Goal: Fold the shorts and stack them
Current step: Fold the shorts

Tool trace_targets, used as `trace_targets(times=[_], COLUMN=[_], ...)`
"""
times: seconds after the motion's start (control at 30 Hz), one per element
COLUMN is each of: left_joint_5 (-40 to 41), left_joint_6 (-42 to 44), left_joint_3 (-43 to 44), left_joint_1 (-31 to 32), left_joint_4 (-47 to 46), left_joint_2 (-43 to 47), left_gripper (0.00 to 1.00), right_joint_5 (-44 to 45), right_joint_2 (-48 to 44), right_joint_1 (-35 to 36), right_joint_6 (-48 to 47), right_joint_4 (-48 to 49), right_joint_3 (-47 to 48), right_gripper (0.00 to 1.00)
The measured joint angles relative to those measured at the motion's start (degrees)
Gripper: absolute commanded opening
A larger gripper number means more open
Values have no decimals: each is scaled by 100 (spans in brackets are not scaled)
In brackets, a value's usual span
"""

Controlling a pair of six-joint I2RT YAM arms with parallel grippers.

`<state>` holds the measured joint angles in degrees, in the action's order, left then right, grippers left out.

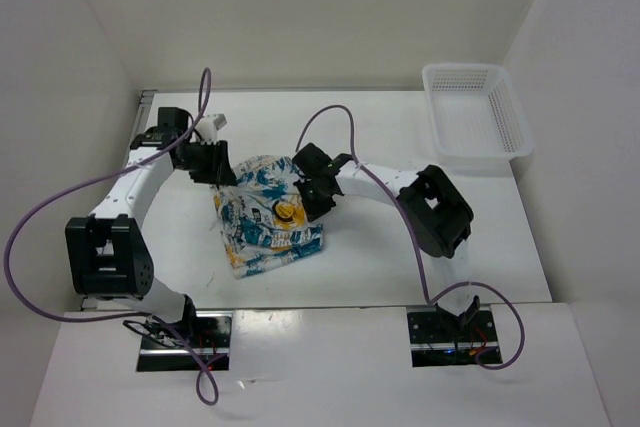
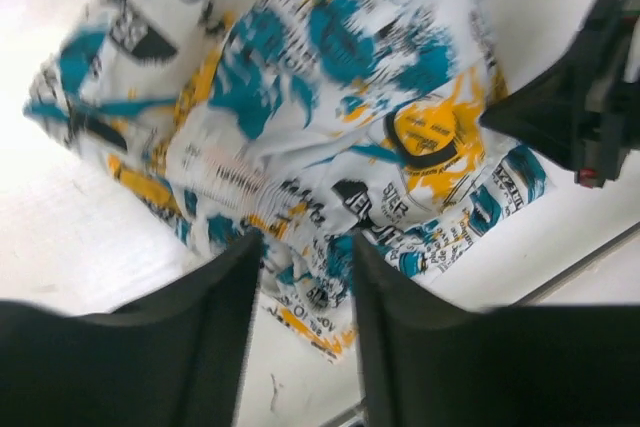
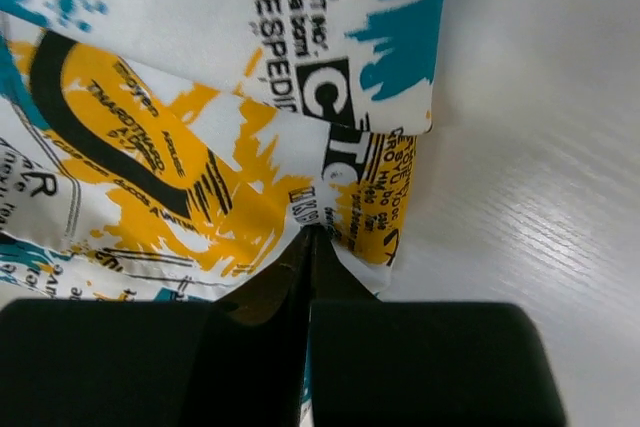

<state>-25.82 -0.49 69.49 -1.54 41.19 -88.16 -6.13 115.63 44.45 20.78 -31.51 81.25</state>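
Observation:
The shorts (image 1: pixel 262 219), white with teal, orange-yellow and black print, lie bunched and partly folded on the white table a little left of centre. My left gripper (image 1: pixel 216 171) hovers at their far left corner. In the left wrist view it (image 2: pixel 305 247) is open, its dark fingers (image 2: pixel 225 327) apart above the shorts (image 2: pixel 330 97) with nothing between them. My right gripper (image 1: pixel 318 199) sits at the right edge of the shorts. In the right wrist view it (image 3: pixel 310 237) is shut, with the printed fabric (image 3: pixel 180 147) pinched at its tips.
A white plastic mesh basket (image 1: pixel 512 107) stands at the far right corner of the table. White walls close in the table on the left, back and right. The right gripper's black body (image 2: pixel 585 97) shows at the right of the left wrist view.

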Motion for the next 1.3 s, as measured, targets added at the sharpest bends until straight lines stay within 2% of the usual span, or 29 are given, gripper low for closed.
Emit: trace_targets(times=[0.1, 0.2, 0.37, 0.57, 0.77, 1.03, 1.1, 1.13, 1.17, 1.2, 1.27, 1.3], left_joint_5=[-229, -409, -466, -208, -96, 2, 13, 24, 46, 52, 55, 52], left_joint_6=[22, 22, 24, 15, 9, 9, 9, 11, 15, 15, -4, 9], left_joint_3=[66, -181, -675, -994, -1003, -780, -560, -422, -273, -98, 225, 363], left_joint_1=[44, 155, 249, 256, 267, 271, 273, 275, 275, 278, 271, 269], left_joint_4=[-201, -479, -822, -1294, -1464, -1408, -1307, -1250, -1189, -1113, -1040, -1008], left_joint_2=[118, 57, -476, -1128, -1228, -1473, -1626, -1690, -1738, -1764, -1729, -1657], left_gripper=[26, 22, 21, 21, 21, 22, 27, 38, 48, 60, 79, 82], right_joint_5=[177, 315, 382, 396, 302, 448, 448, 431, 420, 428, 546, 634], right_joint_2=[-11, -11, 223, 1329, 2371, 2343, 2133, 1926, 1657, 1370, 704, 356], right_joint_1=[4, 4, -22, -111, -382, -614, -651, -667, -686, -726, -846, -922], right_joint_6=[-7, -7, -4, 46, 221, 254, 354, 396, 466, 527, 562, 549], right_joint_4=[-142, -227, -306, -238, -323, -334, -275, -173, -173, -168, -186, -181], right_joint_3=[326, 876, 2188, 3442, 3646, 4035, 3646, 3285, 2918, 2559, 2024, 1869], right_gripper=[2, 2, 4, 4, 4, 6, 18, 27, 40, 72, 91, 98])
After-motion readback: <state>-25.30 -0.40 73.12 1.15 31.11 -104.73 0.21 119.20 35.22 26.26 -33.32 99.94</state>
